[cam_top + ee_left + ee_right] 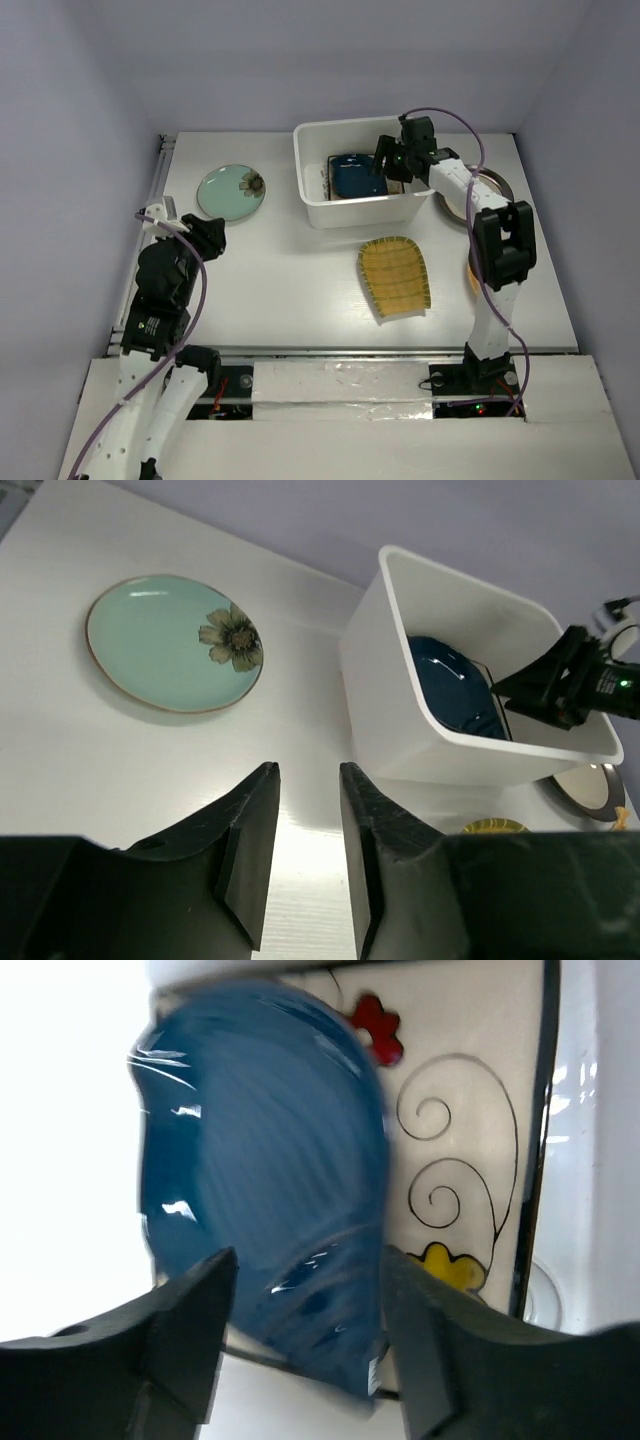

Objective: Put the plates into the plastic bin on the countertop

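Observation:
The white plastic bin (360, 208) stands at the back centre of the countertop (290, 290). Inside it the small dark blue plate (352, 176) lies on the cream square floral plate (460, 1140). My right gripper (386, 160) hangs open over the bin, with the blurred blue plate (260, 1160) just below its jaws (310, 1260). The mint-green plate (232, 191) lies left of the bin. The yellow ribbed plate (395, 275) lies in front of it. My left gripper (214, 236) is open and empty, raised at the left (308, 770).
The dark-rimmed round plate (484, 190) sits right of the bin, partly behind the right arm. An orange edge (469, 276) shows beside the right arm's lower link. A metal rail (160, 180) runs along the left edge of the countertop. Walls enclose the table.

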